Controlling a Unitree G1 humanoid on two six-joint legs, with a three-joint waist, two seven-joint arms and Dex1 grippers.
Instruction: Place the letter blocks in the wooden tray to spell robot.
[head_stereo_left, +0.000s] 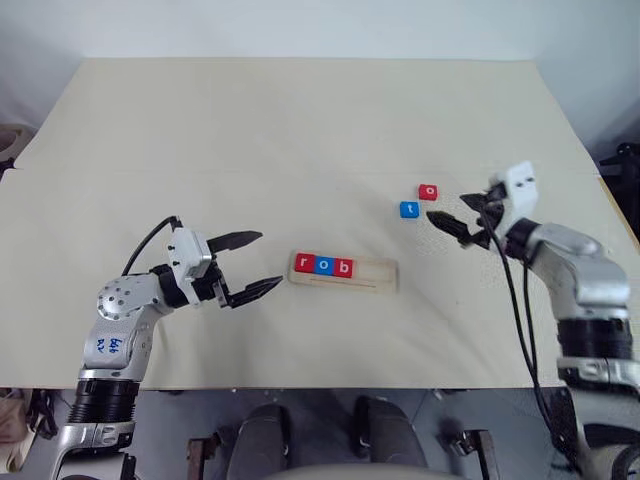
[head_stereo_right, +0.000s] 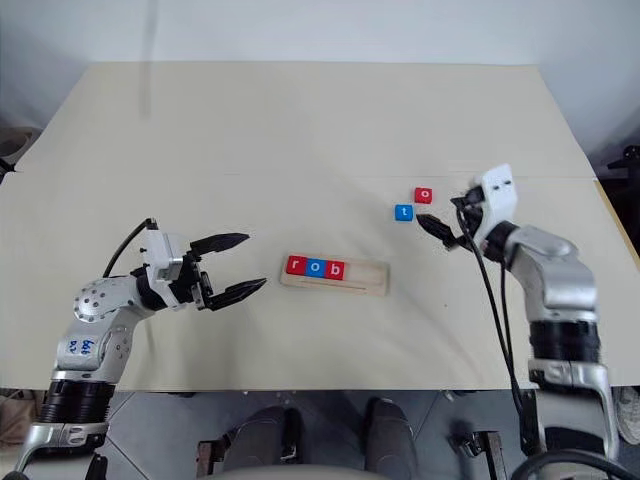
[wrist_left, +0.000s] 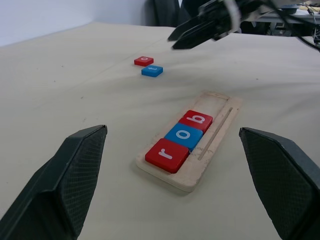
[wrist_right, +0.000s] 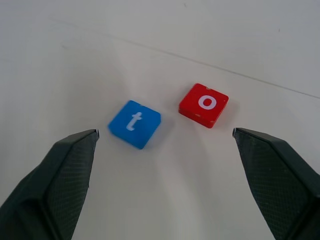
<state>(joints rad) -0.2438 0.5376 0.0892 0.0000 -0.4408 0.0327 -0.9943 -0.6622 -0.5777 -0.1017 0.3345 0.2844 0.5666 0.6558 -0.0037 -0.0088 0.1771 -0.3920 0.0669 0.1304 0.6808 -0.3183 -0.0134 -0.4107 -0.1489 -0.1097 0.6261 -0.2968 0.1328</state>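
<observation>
Red and blue square letter tiles, flat and hard-looking, sitting in two groups on the beige worktop (head_stereo_left: 300, 130). Resting in the long pale-wood tray (head_stereo_left: 344, 272): red "r" tile (head_stereo_left: 304, 264), blue "o" tile (head_stereo_left: 323, 266) and red "b" tile (head_stereo_left: 343, 268), touching side by side at the tray's left end, leaving the right half bare. Lying loose, well apart from the tray toward the right: small red "o" tile (wrist_right: 203, 104) and small blue "t" tile (wrist_right: 134, 123), near each other but not touching.

Hovering just beside those two: right pincer (head_stereo_left: 458, 221), standing wide open and holding nothing. Waiting near the tray's left end: left pincer (head_stereo_left: 249, 264), also spread open and empty.

Likely handling as light, rigid and smooth, so prone to sliding or flipping if nudged on one edge. Best taking the red "o" next by two opposite side faces, squarely, low against the worktop, minding the blue "t" alongside.
</observation>
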